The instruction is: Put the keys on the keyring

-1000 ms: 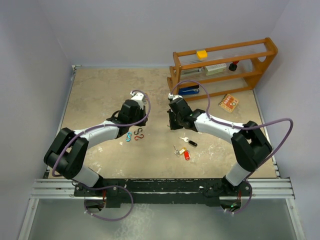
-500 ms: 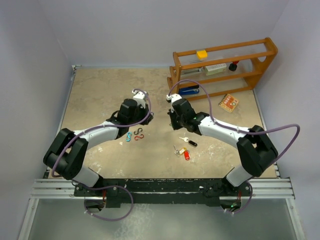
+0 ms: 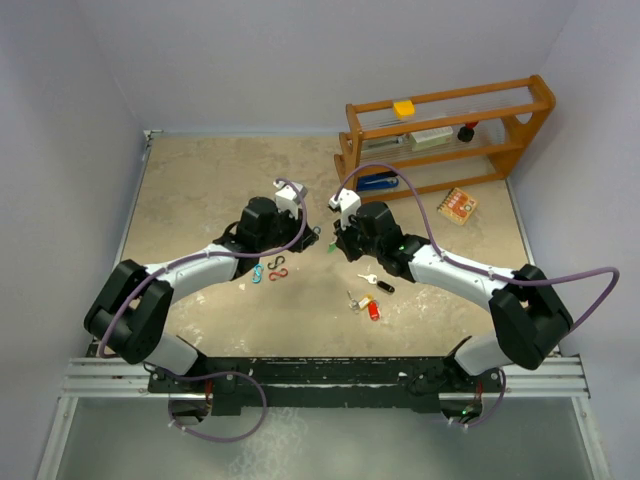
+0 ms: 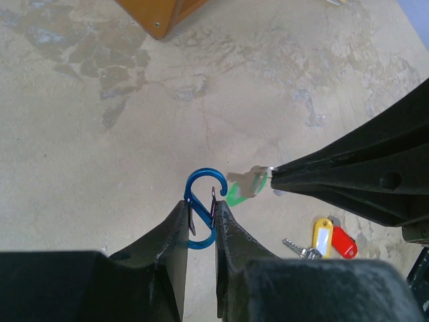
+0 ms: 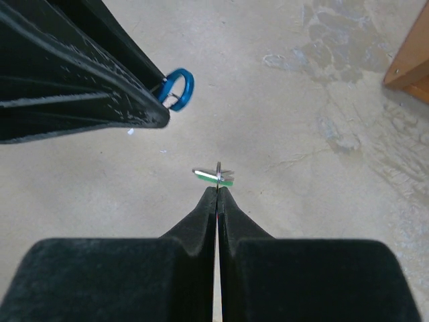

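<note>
Over mottled table (image 4: 100,168), blue S-clip (image 4: 203,174) in left jaws, seemingly green-tagged key (image 4: 247,182).

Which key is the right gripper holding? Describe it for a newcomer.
Mid-table, in front of the wooden rack, the right gripper pinches one key beside the blue clip in the left gripper. Its tag is green; the loose keys nearby have red, yellow and black tags.

Left tool (image 4: 200,213) and right tool (image 5: 216,191) are nose to nose over the table (image 3: 190,190), the blue clip (image 4: 204,172) and green key (image 4: 244,182) filling the narrow gap. Wooden rack (image 3: 448,135) blocks the far right. Loose keys (image 3: 371,309) and spare clips (image 3: 278,268) litter the near side; open passage along the far left.
</note>
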{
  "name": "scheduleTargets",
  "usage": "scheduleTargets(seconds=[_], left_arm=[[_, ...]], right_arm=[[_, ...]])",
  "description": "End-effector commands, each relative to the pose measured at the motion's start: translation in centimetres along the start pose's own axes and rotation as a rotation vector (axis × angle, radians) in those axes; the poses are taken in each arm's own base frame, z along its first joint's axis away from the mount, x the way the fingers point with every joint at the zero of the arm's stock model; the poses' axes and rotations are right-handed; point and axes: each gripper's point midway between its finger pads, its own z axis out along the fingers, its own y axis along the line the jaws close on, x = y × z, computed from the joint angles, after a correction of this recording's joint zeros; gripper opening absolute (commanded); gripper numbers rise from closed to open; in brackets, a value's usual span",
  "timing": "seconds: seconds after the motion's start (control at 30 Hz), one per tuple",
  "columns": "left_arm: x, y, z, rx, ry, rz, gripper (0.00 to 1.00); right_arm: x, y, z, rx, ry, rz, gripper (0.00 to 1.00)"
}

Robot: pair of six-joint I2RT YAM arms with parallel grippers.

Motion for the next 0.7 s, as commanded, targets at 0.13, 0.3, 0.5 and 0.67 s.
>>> scheduleTargets(seconds=[0.13, 0.3, 0.5, 0.67], left_arm=[[-0.9, -2.7, 0.7, 0.096, 0.021, 0.092, 0.0], [-0.3, -2.7, 0.9, 0.095, 0.054, 0.105, 0.0], [0.1, -2.5, 1.2, 0.094, 0.073, 0.111, 0.0], [0.3, -2.5, 1.6, 0.101, 0.082, 0.108, 0.0]], right_arm=[[-2.2, 0.7, -0.2, -0.064, -0.085, -0.081, 0.0], [-2.6, 0.1, -0.2, -0.034, -0.097, -0.11, 0.0], [-2.5, 0.3, -0.3, -0.045, -0.097, -0.123, 0.0], [-2.3, 0.7, -0.3, -0.068, -0.097, -0.131, 0.0]])
